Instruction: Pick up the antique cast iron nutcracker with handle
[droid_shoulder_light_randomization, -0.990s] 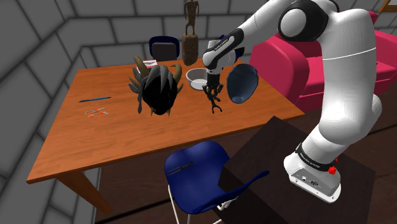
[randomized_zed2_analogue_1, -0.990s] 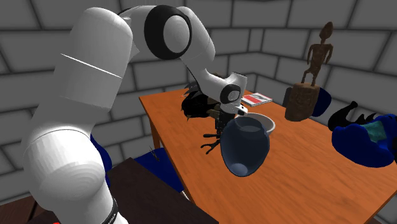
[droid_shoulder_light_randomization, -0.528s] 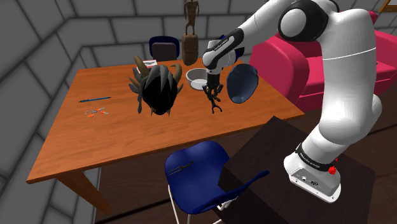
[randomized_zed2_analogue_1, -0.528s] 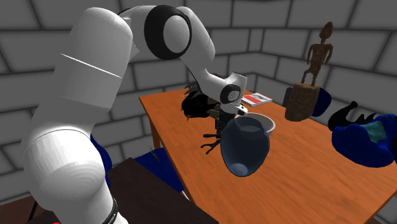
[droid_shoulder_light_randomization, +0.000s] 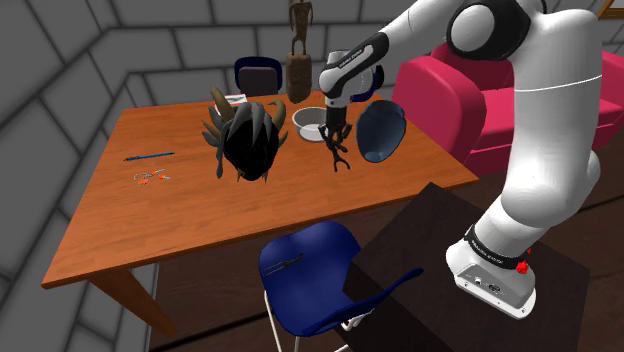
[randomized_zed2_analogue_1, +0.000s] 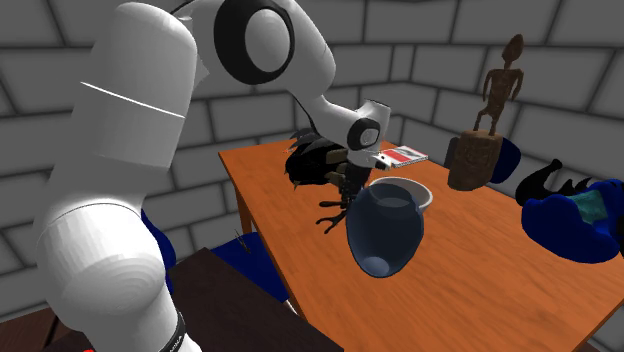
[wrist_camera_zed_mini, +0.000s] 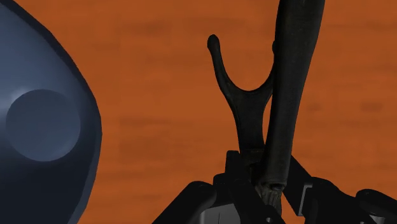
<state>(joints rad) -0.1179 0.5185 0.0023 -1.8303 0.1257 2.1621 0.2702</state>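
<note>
pincer (droid_shoulder_light_randomization: 335, 134) clasps dark nutcracker (droid_shoulder_light_randomization: 339, 156) | over table (droid_shoulder_light_randomization: 200, 215) | blue vase (droid_shoulder_light_randomization: 381, 130) just beside

Wooden table (droid_shoulder_light_randomization: 200, 210) bearing white bowl (droid_shoulder_light_randomization: 308, 122), blue vase (droid_shoulder_light_randomization: 381, 131), perhaps a pen (droid_shoulder_light_randomization: 149, 156)

Flat, even light in all views; table (droid_shoulder_light_randomization: 200, 215) top lit uniform orange-brown from edge to edge; floor (droid_shoulder_light_randomization: 215, 290) beneath its near edge much darker; white arm (randomized_zed2_analogue_1: 120, 200) bright on upper faces, greying toward undersides, so light reads as from above; blue vase (randomized_zed2_analogue_1: 385, 225) carries soft pale sheen; nutcracker (wrist_camera_zed_mini: 247, 118) near-black silhouette in wrist view; stone walls (droid_shoulder_light_randomization: 60, 60) dim grey.
</note>
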